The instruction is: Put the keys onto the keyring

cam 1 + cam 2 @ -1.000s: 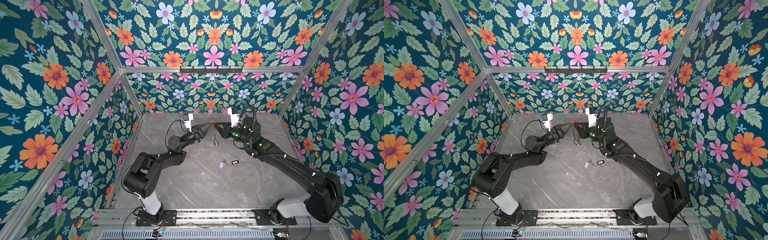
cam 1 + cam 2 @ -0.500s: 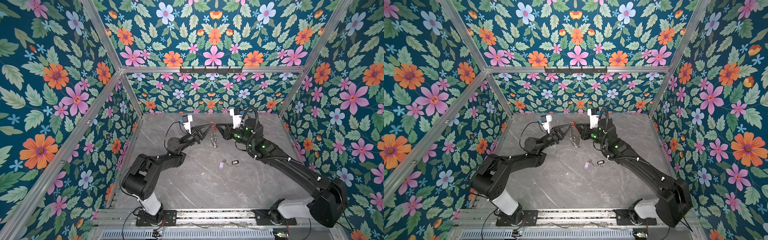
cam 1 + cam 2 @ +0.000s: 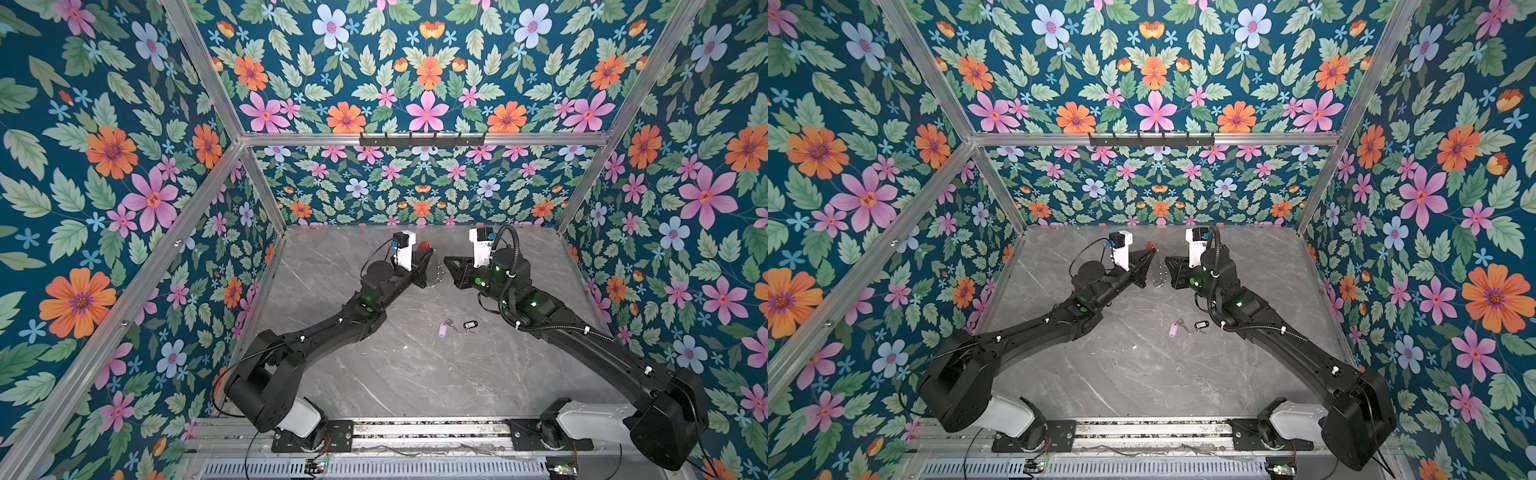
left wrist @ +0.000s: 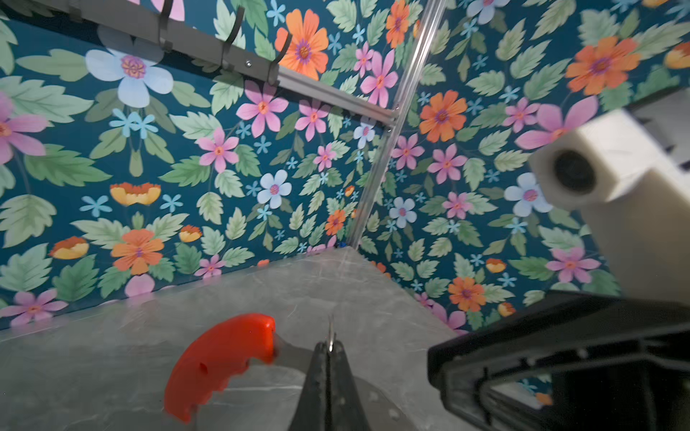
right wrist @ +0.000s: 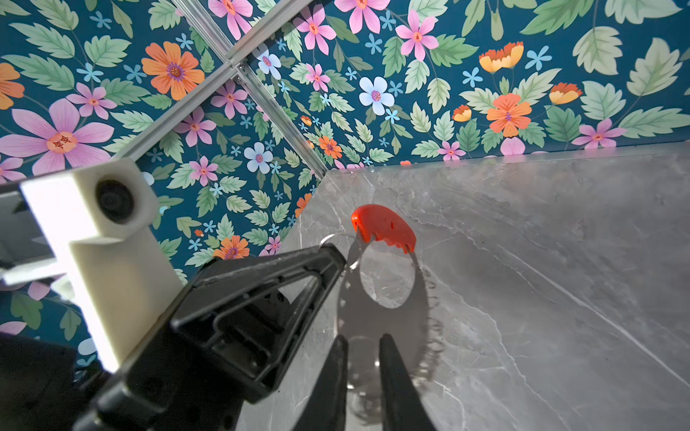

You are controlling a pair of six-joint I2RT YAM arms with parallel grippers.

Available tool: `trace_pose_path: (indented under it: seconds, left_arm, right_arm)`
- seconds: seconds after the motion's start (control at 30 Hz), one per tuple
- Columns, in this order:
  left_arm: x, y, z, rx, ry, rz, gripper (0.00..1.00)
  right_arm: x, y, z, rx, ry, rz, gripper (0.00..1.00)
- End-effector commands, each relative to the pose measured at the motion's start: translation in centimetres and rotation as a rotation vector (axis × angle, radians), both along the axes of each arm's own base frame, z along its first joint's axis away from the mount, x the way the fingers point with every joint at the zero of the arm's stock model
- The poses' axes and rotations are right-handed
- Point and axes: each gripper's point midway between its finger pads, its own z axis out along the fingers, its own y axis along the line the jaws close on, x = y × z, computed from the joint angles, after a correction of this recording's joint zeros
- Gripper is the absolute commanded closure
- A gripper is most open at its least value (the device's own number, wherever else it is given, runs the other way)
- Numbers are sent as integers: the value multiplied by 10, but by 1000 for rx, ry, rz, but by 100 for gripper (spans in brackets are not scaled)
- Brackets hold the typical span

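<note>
in both top views the left gripper [image 3: 429, 254] has swung in closer to the right gripper [image 3: 448, 262] than a second ago, and the keyring [image 3: 424, 245] now hangs broadside between them instead of edge-on, above the far part of the table [image 3: 415, 374]. the keys [image 3: 443, 331], lilac tag and black tag side by side, lie mid-table with bare marble all round. in the left wrist view the fingers [image 4: 317, 369] are pressed together on a thin silver ring beside the red section [image 4: 224, 358]. in the right wrist view the fingers [image 5: 390, 358] stand slightly apart with the loop's blurred low arc between them; whether they pinch it cannot be told. the back wall [image 5: 448, 74] is near.
</note>
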Motion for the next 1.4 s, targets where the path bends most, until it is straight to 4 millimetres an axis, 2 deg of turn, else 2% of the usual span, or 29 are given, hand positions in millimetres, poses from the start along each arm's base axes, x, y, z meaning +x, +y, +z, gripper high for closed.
trace_pose_path:
  seconds: [0.0,1.03,1.37]
  left_arm:
    - [7,11,7,64,-57,132,100]
    - [-15,8,20,-9,-98,54,100]
    - [-18,8,22,-27,-98,38,100]
  right_arm:
    - [2,0,5,7,-16,-9,82]
    - [0,2,7,25,-7,2,82]
    - [1,-6,9,16,-16,-35,82]
